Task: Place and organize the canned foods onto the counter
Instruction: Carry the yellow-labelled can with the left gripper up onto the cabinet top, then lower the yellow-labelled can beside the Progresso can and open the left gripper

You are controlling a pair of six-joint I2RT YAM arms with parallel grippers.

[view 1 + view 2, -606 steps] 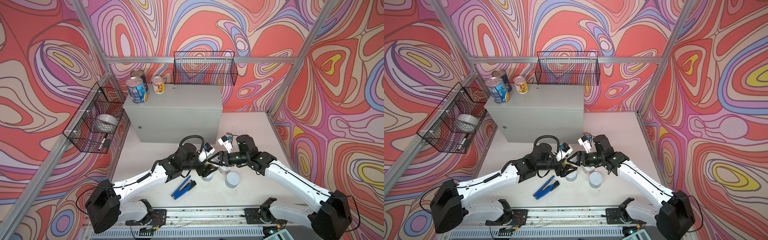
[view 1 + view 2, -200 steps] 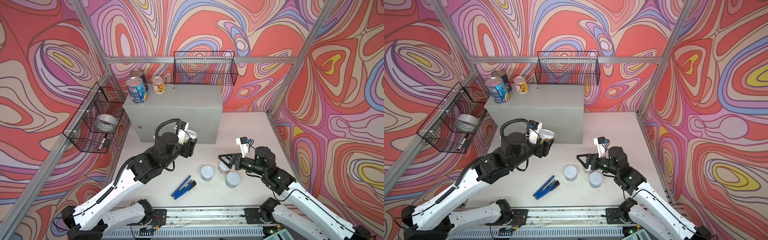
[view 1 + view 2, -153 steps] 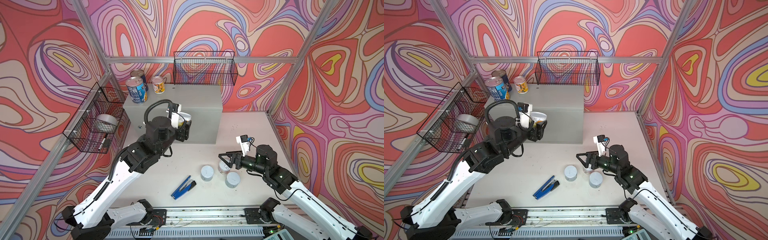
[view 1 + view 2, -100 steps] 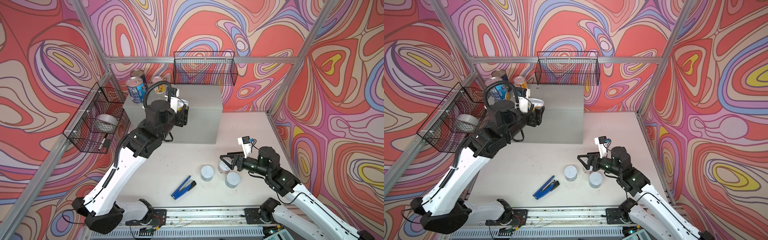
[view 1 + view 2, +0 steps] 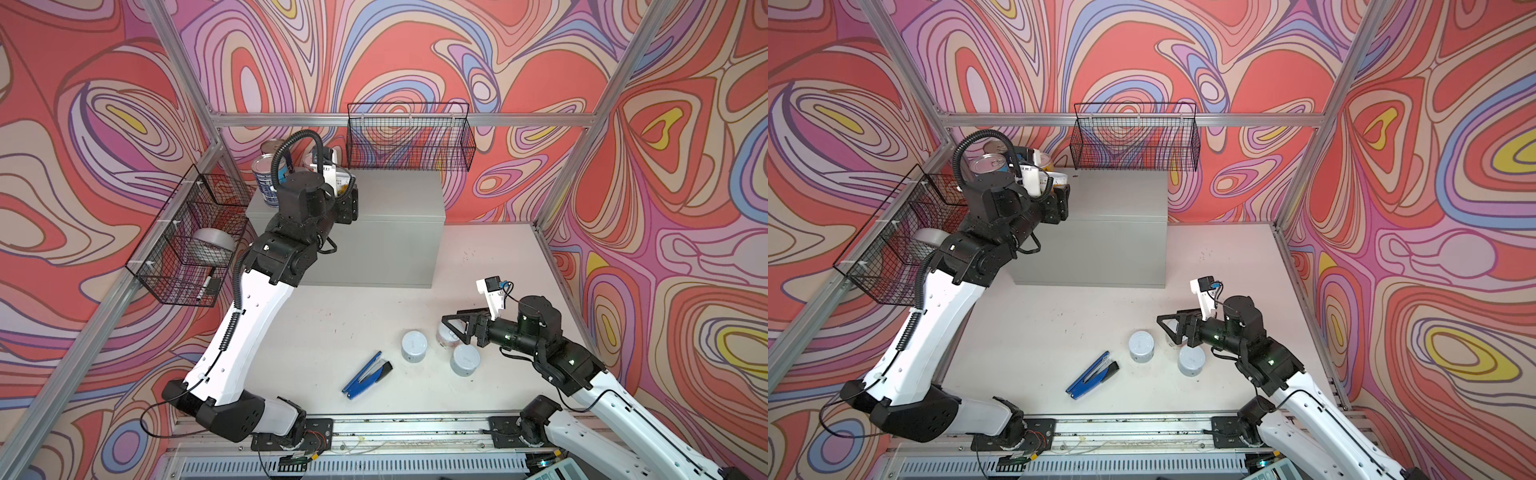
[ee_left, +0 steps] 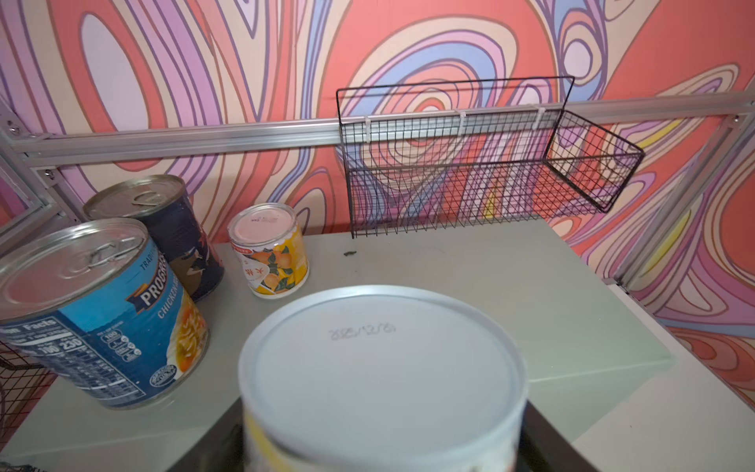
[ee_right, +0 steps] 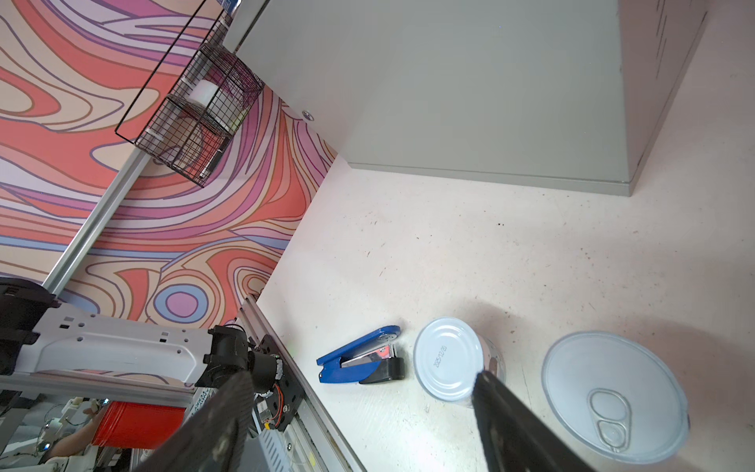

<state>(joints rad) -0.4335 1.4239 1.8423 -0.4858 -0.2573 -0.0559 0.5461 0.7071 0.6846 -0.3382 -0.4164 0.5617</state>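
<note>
My left gripper (image 5: 345,192) is shut on a short white-lidded can (image 6: 380,367), held just above the front left of the grey counter (image 5: 395,199). At the counter's back left stand two taller blue cans (image 6: 94,310) (image 6: 171,237) and a small yellow-orange can (image 6: 267,249). Three short white-lidded cans remain on the floor (image 5: 414,345) (image 5: 446,334) (image 5: 466,359). My right gripper (image 5: 453,327) hangs open low over them with nothing between its fingers; the right wrist view shows two of these cans (image 7: 449,359) (image 7: 613,400).
A blue stapler (image 5: 365,374) lies on the floor left of the floor cans. A black wire basket (image 5: 409,137) hangs on the back wall above the counter. Another basket (image 5: 187,249) on the left wall holds a silver tape roll (image 5: 212,245).
My left arm has risen from the floor with the can and swung back-left to the counter's top. The right gripper has stayed almost still by the floor cans.
</note>
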